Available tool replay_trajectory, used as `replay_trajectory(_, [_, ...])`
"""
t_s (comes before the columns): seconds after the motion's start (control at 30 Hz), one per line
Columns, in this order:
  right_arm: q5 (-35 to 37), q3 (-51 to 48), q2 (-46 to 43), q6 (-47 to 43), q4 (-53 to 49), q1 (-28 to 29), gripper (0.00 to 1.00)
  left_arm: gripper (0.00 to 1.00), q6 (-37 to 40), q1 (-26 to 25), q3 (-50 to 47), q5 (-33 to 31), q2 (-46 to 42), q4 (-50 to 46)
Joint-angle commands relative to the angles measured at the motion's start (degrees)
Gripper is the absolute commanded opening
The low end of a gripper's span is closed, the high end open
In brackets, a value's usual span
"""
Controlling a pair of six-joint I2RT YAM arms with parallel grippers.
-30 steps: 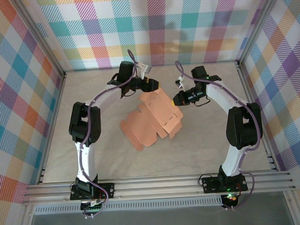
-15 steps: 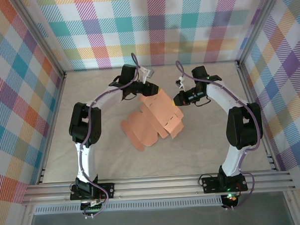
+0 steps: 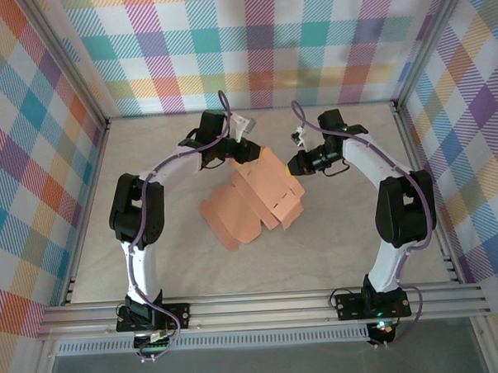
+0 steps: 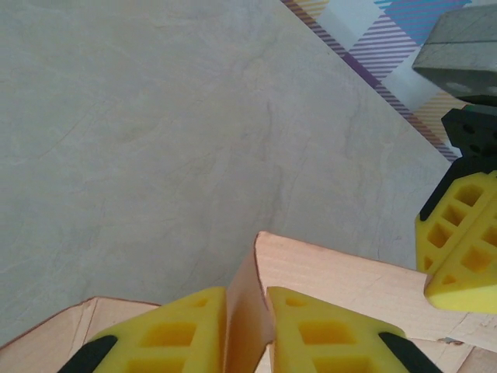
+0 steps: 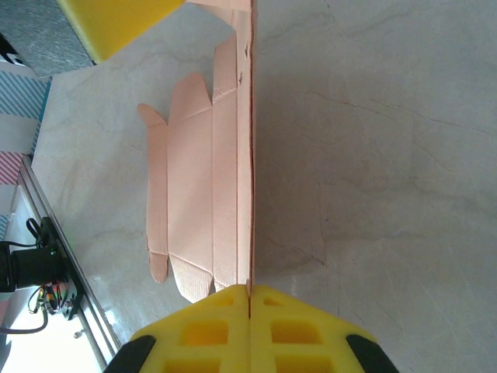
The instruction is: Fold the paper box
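The paper box (image 3: 258, 198) is a salmon-orange die-cut sheet, partly lifted off the table's middle. My left gripper (image 3: 249, 150) is at its far edge. In the left wrist view an upright flap of the paper box (image 4: 342, 272) stands between that gripper's (image 4: 247, 299) yellow fingers. My right gripper (image 3: 292, 166) holds the sheet's far right edge. In the right wrist view this gripper (image 5: 249, 291) is shut on the thin edge of the paper box (image 5: 194, 194), whose panels and flaps spread to the left.
The beige table (image 3: 358, 231) is walled by plaid panels, with an aluminium rail (image 3: 262, 306) along the near edge. The right gripper's yellow fingers (image 4: 462, 241) sit close to the left gripper.
The left gripper's jaws have closed in on the sheet's far flap, and its arm has shifted slightly. The right gripper has kept its grip and place.
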Motion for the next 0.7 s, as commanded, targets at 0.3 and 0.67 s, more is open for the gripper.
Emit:
replay_trajectory(0.3, [-2.4,1.1,0.3,0.1,-0.9,0.0,0.0,0.0,7.7,-2.1,-1.4,-2.0,-3.5,-3.7])
replay_trajectory(0.67, [-1.9,0.9,0.6,6.2,1.6,0.0,0.0,0.0,8.6,-7.3,-11.3,-16.4,-10.0,7.2])
